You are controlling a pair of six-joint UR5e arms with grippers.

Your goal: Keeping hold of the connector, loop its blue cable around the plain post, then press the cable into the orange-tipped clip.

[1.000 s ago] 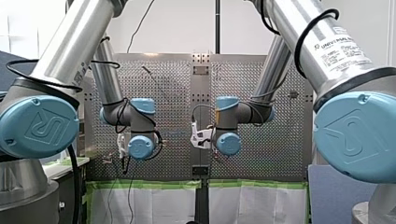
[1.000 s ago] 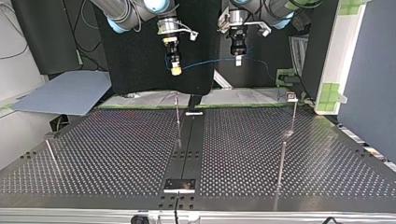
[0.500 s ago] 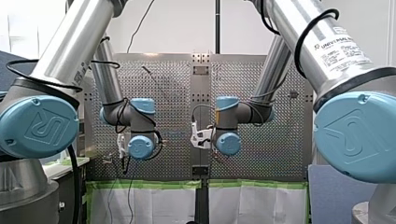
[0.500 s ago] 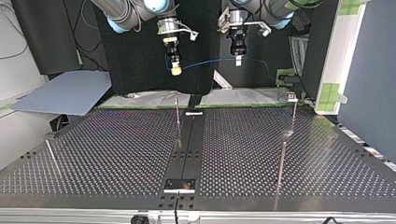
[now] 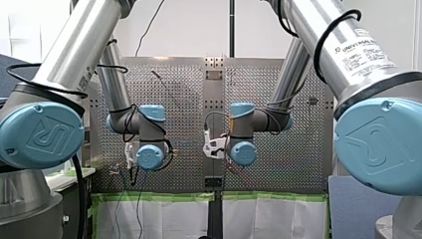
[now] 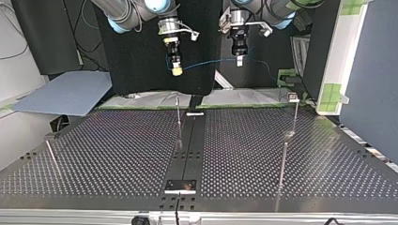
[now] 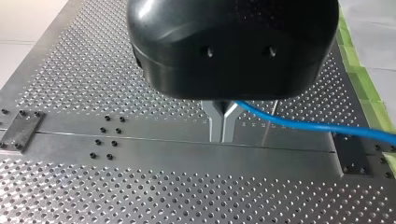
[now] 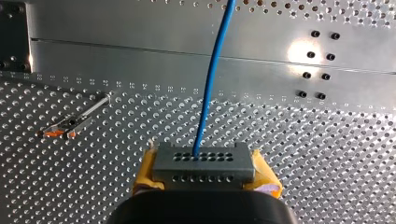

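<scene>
Both grippers hang up in the air, over the far side of the table in the top view. Neither one touches it.

The right gripper is closed tight on the connector. That is a small gray block w/ rows of little holes. A yellow pad hugs it on each side. The blue cable comes out of the connector's face and runs straight away from the gripper, over the table.

The left gripper has 2 metal fingers, and their tips are pressed together. The blue cable comes out from btwn them, just above the tips, and goes off to one side. So this gripper is closed around the cable.

In the top view the cable is a thin blue line. It goes from the right gripper at the left to the left gripper at the right. It rises a bit on the way, then hangs down past the left one.

The orange-tipped clip is on the table, off to one side of the right gripper and well apart from the cable. A thin post stands near the table's far edge, below the right gripper. Nothing touches it.
</scene>
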